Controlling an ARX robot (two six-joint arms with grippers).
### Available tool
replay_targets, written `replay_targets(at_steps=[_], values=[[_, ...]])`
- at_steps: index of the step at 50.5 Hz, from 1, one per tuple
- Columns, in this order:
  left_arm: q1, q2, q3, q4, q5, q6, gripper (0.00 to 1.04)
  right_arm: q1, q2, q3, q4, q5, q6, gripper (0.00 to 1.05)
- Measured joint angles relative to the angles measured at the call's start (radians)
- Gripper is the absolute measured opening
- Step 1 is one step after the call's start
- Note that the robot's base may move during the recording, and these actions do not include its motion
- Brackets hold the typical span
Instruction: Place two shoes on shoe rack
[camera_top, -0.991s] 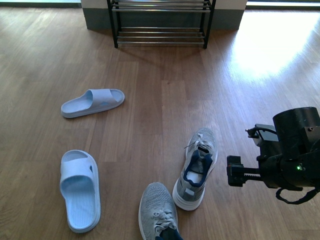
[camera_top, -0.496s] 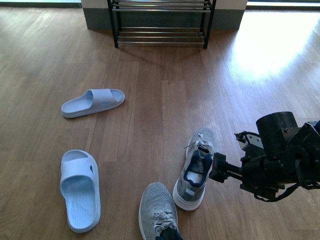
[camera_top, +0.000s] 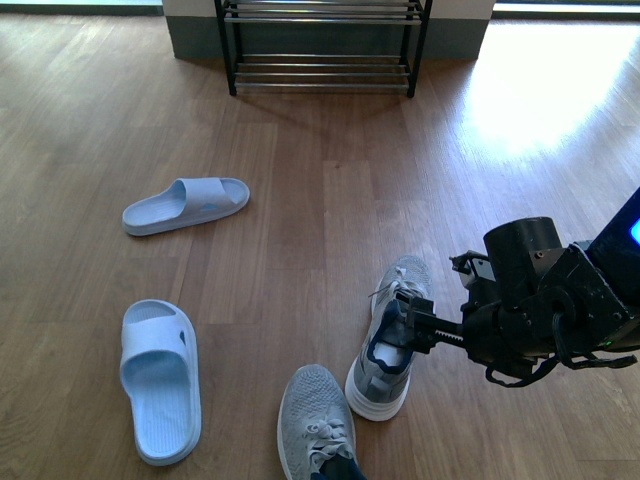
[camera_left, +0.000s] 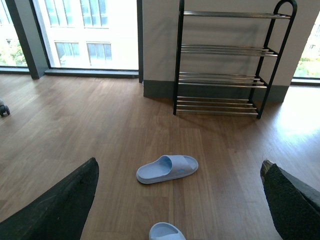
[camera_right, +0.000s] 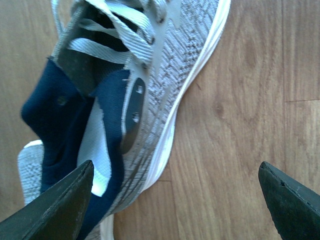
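Presently we note the right gripper (camera_top: 418, 320) spread wide and grasping nothing, hanging just over the collar of a grey sneaker (camera_top: 385, 352); we cannot tell whether a finger touches the shoe. Right wrist view: grey knit upper, pale laces, navy lining, pale insole, thick white sole, sitting upright on the wooden floor (camera_top: 300, 180). Second grey sneaker (camera_top: 317, 420) just beside the first, nearer the robot, its heel cut off by the frame edge. Left gripper (camera_left: 180, 200) also released, fingers far apart above the floor. Two pale blue slides out to the left: near slide (camera_top: 160, 380) lies lengthwise, far slide (camera_top: 186, 205) lies crosswise, the two well apart. Shoe rack (camera_top: 322, 70) stands against the far wall, black frame with chrome bar shelves. All four shoes lie on the floor, well short of it.
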Motion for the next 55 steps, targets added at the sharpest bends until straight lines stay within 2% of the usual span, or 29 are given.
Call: replay_targets(at_steps=[24, 42, 55], values=[[0.000, 0.000, 0.000, 0.000, 0.000, 0.000, 0.95, 0.022, 0.042, 0.036, 0.059, 0.030, 0.023, 0.95], [0.000, 0.000, 0.000, 0.000, 0.000, 0.000, 0.95, 0.076, 0.139, 0.078, 0.186, 0.193, -0.093, 0.95], [0.000, 0.000, 0.000, 0.000, 0.000, 0.000, 0.95, 0.032, 0.147, 0.070, 0.176, 0.209, -0.109, 0.47]])
